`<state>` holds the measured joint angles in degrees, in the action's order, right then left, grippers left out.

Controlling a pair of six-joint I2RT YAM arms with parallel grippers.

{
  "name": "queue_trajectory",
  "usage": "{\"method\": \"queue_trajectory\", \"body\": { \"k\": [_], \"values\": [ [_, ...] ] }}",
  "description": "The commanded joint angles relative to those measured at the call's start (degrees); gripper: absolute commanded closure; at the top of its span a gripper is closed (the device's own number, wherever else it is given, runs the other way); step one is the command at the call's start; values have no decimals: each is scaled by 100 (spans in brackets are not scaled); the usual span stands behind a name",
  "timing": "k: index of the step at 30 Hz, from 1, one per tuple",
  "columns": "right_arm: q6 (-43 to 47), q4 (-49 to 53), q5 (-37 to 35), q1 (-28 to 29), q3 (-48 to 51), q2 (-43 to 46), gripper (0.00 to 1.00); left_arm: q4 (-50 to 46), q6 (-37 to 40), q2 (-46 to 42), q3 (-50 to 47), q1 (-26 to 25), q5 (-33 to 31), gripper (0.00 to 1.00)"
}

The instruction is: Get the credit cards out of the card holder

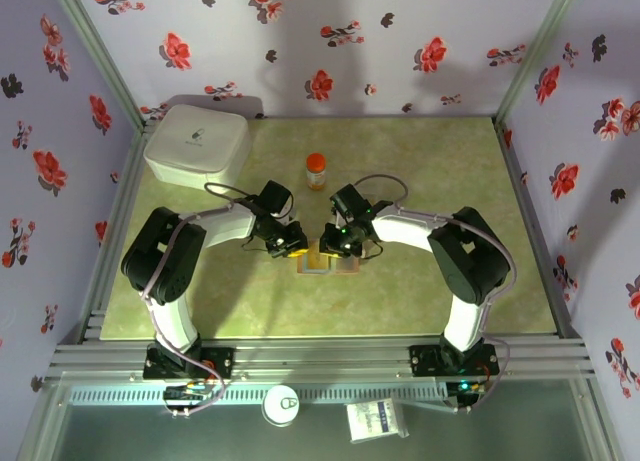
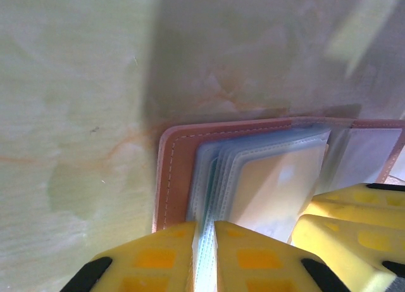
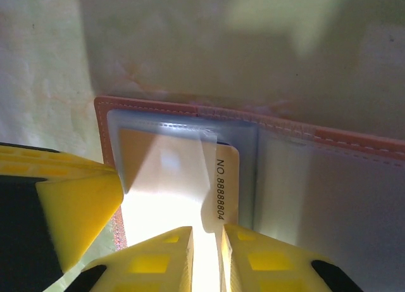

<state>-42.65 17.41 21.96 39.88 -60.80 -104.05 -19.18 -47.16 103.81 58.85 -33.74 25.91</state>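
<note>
One card holder (image 2: 172, 178), sleeves (image 2: 212, 171) in left claw (image 2: 204, 232)

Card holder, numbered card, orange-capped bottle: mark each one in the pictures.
card holder (image 2: 172, 178), left wrist view, on the stitched brown cover edge.
numbered card (image 3: 220, 184), right wrist view, on its printed number strip.
orange-capped bottle (image 1: 316, 171), top external view, on its body just below the cap.
</note>
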Motion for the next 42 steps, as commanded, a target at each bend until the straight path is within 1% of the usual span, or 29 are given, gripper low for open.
{"method": "queue_trajectory", "body": {
  "k": [1, 8, 24, 29, 35, 42],
  "values": [
    [-20, 93, -67, 46, 68, -72, 78, -197, 167, 34, -93, -28, -61, 86],
    [137, 425, -433, 46, 14, 140, 77, -218, 175, 17, -84, -25, -64, 86],
    [117, 370, -446, 46, 58, 535, 76, -409, 145, -345, 107, -27, -94, 87],
    [89, 351, -493, 38, 169, 651, 76, -496, 158, -441, 290, -136, -45, 88],
    [-1, 293, -519, 3, 328, 680, 76, -596, 183, -241, 552, -377, 9, 92],
    [-76, 105, -450, -46, 505, 671, 76, -532, 177, 29, 532, -449, 39, 99]
  ]
}}
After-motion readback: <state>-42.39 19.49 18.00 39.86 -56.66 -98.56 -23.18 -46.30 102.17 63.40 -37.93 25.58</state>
